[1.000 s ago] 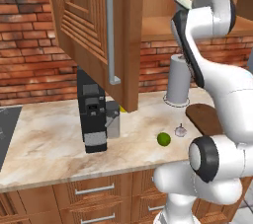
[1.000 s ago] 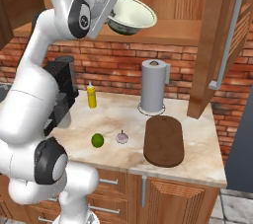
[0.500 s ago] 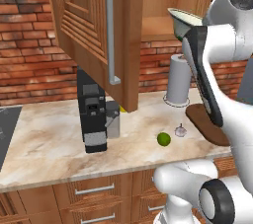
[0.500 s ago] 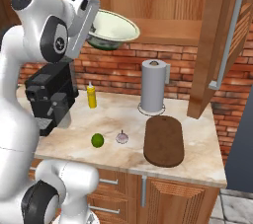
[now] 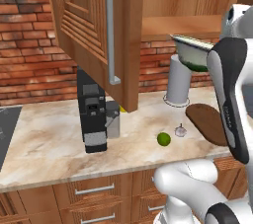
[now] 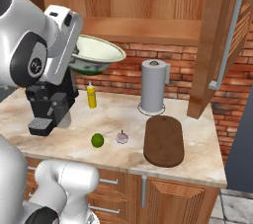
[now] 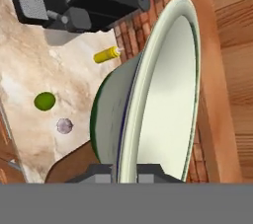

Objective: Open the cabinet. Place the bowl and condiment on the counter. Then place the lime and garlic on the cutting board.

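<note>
- You have the bowl in the air, carried by its rim just below the open shelf of the cabinet, well above the counter. It sits slightly tilted and is not yet set down.
- The gripper has its jaws clamped on the bowl's rim, one finger on each side of the wall, as the hand view shows.
- Cabinet: a door on each side stands swung open, so judge step one done.
- The condiment, a yellow bottle, stands upright near the back edge of the counter, beside the black coffee machine. That part looks done.
- The lime and the garlic lie near each other towards the front edge of the counter, bare stone under both.
- The cutting board lies to their right, near the counter's front right corner, with nothing on it. A paper towel roll stands behind it.
- Left for you: lower the bowl to the counter, then move the lime and the garlic onto the board.
</note>
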Available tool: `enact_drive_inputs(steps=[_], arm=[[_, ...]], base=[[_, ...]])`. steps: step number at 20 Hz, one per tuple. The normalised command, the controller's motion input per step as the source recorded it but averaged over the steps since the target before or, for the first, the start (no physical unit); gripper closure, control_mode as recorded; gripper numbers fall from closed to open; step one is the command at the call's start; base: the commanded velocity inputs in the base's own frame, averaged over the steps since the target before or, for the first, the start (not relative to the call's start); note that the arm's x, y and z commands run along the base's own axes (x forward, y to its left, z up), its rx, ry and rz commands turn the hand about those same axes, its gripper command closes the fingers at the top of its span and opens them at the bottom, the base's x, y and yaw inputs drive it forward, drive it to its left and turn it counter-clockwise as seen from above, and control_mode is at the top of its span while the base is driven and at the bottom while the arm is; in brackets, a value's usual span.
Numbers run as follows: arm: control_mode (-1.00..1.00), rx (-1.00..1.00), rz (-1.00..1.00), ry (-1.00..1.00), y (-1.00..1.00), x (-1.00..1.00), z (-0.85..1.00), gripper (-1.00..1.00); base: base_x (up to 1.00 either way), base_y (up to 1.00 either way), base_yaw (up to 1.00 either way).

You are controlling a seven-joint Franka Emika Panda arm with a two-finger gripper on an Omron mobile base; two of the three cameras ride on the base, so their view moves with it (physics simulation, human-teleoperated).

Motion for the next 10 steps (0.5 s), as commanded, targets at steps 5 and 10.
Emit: enact_drive_inputs(steps=[5, 10], arm=[[-1.00, -0.03, 0.23, 0.19, 0.00, 0.15, -0.96, 1.00], [-1.00, -0.07, 0.29, 0.01, 0.00, 0.81, -0.92, 1.00]], base=[[0.00, 0.00, 0.00], [0.00, 0.00, 0.00]])
